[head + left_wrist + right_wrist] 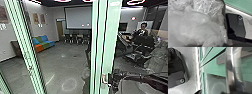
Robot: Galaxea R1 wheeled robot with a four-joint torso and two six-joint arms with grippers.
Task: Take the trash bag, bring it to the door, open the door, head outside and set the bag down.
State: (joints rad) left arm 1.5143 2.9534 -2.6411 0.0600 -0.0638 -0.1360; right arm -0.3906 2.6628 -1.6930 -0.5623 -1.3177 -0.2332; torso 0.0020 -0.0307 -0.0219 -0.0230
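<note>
One door handle (229, 72) at right jaws

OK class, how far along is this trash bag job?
Pickup and carrying look done: the bag crowds the left wrist camera. In hand, it seems: opening the green-framed door, with the right gripper at its metal handle. Apparently left: going outside, since the door stands ahead, and putting the bag down.

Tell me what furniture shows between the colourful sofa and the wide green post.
A row of chairs shows between the sofa and the green post, in the head view.
</note>
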